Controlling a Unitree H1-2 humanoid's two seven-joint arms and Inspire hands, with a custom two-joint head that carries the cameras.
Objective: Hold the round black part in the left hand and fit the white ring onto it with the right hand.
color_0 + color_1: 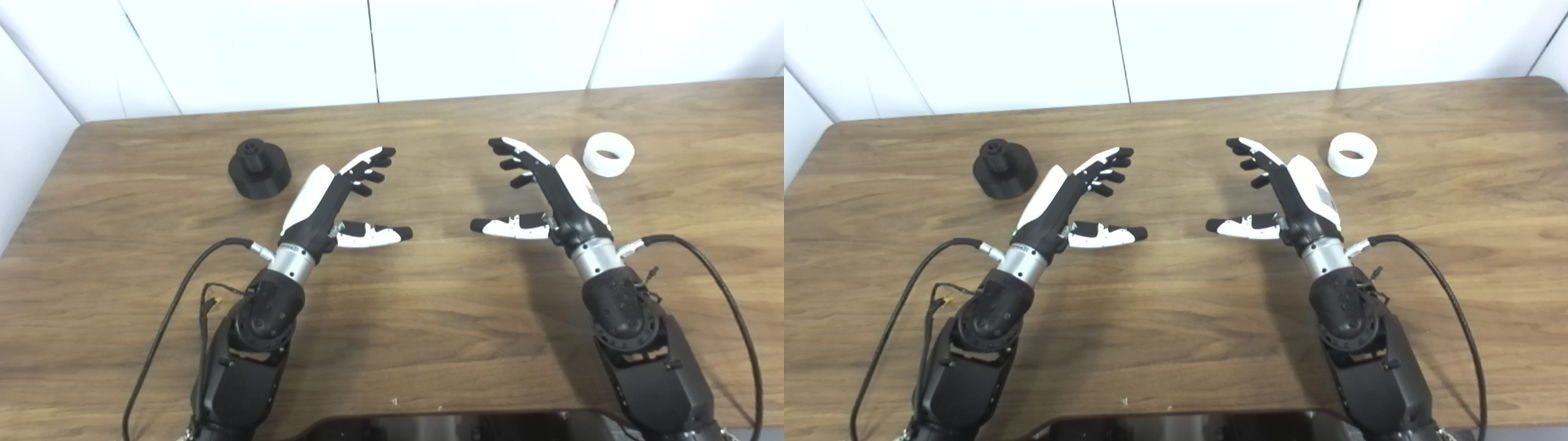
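Black part, left eye view: round black part (259,169) sits upright on the wooden table (392,343), far left, a narrow hub rising from a wider base.
White ring, left eye view: white ring (608,154) rests flat on the table at far right, its bore facing up, well apart from the black part.
Left hand, left eye view: left hand (343,199) hovers just right of the black part, not touching it, fingers spread and thumb stuck out sideways, holding nothing.
Right hand, left eye view: right hand (542,193) hovers near the ring's left side, clear of it, likewise spread and empty.
Black part, right eye view: same part (1004,168), standing alone beside the back of the left hand (1072,205).
White ring, right eye view: same ring (1352,154), just beyond the right hand (1283,196), untouched.
Progress: neither piece is picked up; the task looks to be at its start.
Handling, black part: it looks rigid and matte, probably light plastic; my judgement is to wrap the wide base from the side, leaving the hub free for the ring.
Handling, ring: it looks stiff, thin-walled and smooth, likely light and liable to slide; pinching the outer wall on opposite sides keeps the bore open.
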